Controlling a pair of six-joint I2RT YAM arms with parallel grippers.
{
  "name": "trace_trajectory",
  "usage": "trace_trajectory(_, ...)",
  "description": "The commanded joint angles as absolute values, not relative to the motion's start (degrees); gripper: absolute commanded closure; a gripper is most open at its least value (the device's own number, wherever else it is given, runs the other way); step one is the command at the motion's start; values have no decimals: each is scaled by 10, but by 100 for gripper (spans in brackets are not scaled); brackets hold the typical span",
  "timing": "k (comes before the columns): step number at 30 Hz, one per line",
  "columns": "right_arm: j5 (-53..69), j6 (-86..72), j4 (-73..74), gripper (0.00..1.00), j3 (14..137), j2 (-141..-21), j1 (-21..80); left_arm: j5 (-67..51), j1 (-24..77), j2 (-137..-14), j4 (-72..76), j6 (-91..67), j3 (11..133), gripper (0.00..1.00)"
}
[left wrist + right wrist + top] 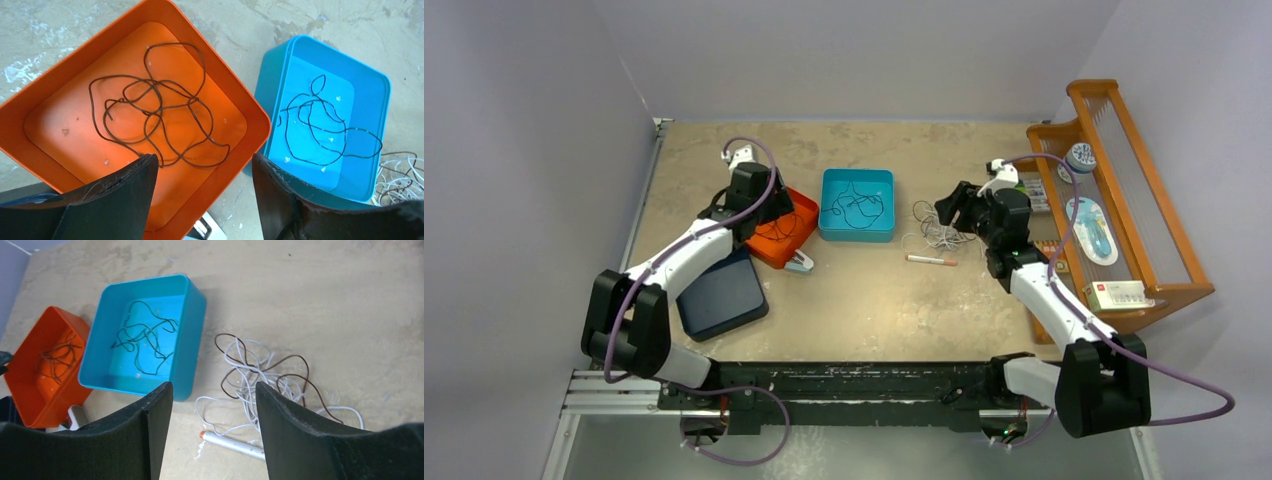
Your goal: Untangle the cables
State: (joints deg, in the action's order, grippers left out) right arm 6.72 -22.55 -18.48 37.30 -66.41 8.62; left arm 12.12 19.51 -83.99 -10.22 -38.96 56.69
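Observation:
A dark brown cable (160,107) lies looped in the orange tray (260,120), which also shows in the top view (769,250). A black cable (320,125) lies in the blue tray (385,100), seen from above too (826,180). A tangle of whitish-grey and brown cables (260,375) lies on the table right of the blue tray (934,230). My left gripper (205,165) hovers open and empty over the orange tray's corner. My right gripper (215,390) is open and empty above the loose tangle.
A white-and-orange pen (232,445) lies just in front of the tangle. A dark blue lid (722,295) and a small white object (800,264) lie by the orange tray. A wooden rack (1124,200) with items stands at the right edge.

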Motion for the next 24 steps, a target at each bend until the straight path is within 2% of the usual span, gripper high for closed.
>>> trace_trajectory(1, 31, -229, -110, 37, 425, -675, 85, 114, 230, -803, -57, -380, 559, 32)
trace_trajectory(6, -27, -236, -35, 35, 472, -710, 85, 134, 280, -823, -68, -360, 584, 32)
trace_trajectory(10, -19, -277, -19, 34, 479, -711, 86, 118, 299, -843, -60, -366, 593, 33)
trace_trajectory(13, -24, -326, 0, 32, 494, -715, 100, 106, 302, -849, -51, -370, 593, 34)
trace_trajectory(18, -110, -441, 35, 31, 511, -728, 170, 114, 302, -842, -53, -370, 593, 34)
trace_trajectory(24, -168, -550, 44, 28, 497, -751, 185, 117, 302, -835, -55, -370, 588, 34)
